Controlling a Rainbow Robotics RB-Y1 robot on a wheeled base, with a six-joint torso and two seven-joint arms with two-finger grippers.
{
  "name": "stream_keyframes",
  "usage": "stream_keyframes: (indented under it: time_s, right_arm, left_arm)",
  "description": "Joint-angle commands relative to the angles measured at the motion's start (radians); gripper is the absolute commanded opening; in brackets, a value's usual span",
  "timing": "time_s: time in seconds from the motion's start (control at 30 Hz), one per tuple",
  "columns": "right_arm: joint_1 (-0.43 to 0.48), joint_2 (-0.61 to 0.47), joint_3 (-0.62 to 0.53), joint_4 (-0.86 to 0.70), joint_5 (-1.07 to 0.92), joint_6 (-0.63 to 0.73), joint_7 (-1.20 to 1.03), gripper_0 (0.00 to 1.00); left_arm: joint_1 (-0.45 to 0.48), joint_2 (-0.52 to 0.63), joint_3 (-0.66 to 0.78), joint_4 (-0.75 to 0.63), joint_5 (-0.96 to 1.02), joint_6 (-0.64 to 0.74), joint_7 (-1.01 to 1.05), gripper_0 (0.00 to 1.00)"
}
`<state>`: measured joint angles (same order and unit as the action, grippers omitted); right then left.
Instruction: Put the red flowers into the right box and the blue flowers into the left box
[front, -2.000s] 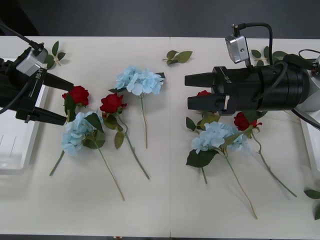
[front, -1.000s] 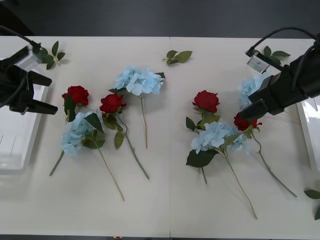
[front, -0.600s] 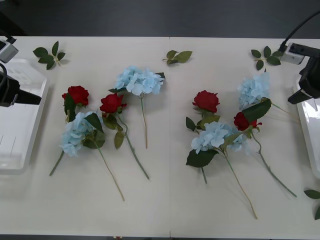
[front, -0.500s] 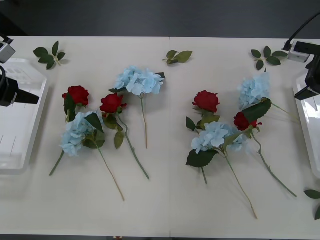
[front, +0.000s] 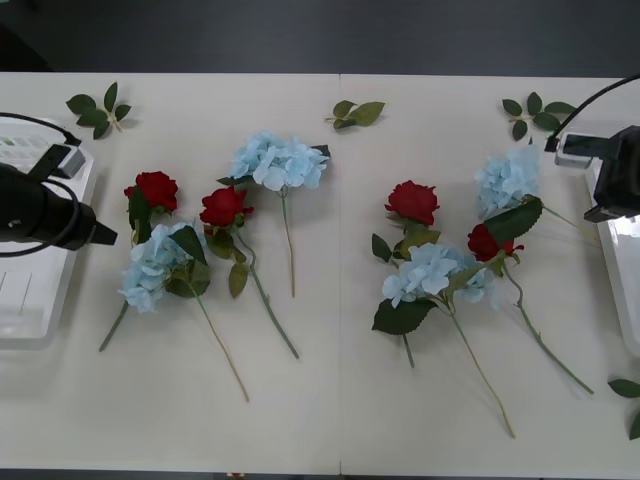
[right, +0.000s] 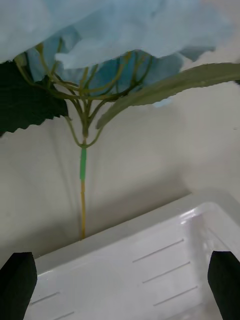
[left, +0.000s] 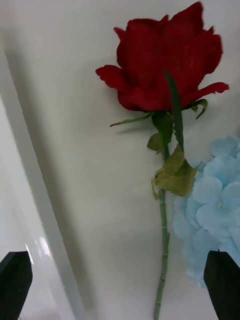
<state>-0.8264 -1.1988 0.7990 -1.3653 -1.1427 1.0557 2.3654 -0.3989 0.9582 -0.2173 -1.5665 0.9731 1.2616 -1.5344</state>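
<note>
Several red flowers lie on the table: two at the left and two at the right. Blue flowers lie among them. My left gripper is open over the inner rim of the left box, pointing at the leftmost red flower. My right gripper is open over the rim of the right box, facing the stem of a blue flower. Neither gripper holds anything.
Loose green leaf sprigs lie at the far left, far middle, far right and near right corner. The near half of the table is bare past the stem ends.
The right arm has pulled back from over the right flowers to the right box's rim. The left arm drew back over the left box, then swung down toward the leftmost red flower. No flower moved.
</note>
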Motion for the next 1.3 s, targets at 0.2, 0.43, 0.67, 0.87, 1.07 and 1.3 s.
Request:
stream_keyframes:
  time_s: [0.2,0.43,0.67,0.87,1.07,1.3]
  right_arm:
    - [-0.020,0.128,-0.037,0.094,0.067,-0.026,0.015,1.00]
    - [-0.020,0.174,-0.035,0.143,0.115,-0.046,0.014,1.00]
    - [-0.020,0.211,-0.037,0.216,0.159,-0.071,0.015,1.00]
    - [-0.020,0.246,-0.035,0.272,0.181,-0.083,0.014,1.00]
    - [-0.019,0.278,-0.035,0.318,0.179,-0.085,0.014,1.00]
    - [-0.019,0.291,-0.018,0.348,0.159,-0.088,0.012,0.82]
  left_arm:
    - [-0.089,0.025,-0.102,-0.018,-0.131,-0.025,0.184,1.00]
    - [-0.110,-0.022,-0.131,-0.018,-0.263,-0.025,0.212,1.00]
    - [-0.150,-0.062,-0.202,0.003,-0.318,-0.025,0.238,1.00]
    - [-0.186,-0.096,-0.244,0.052,-0.332,-0.027,0.231,1.00]
    - [-0.196,-0.124,-0.260,0.097,-0.333,-0.039,0.221,1.00]
    - [-0.196,-0.147,-0.260,0.138,-0.333,-0.044,0.209,1.00]
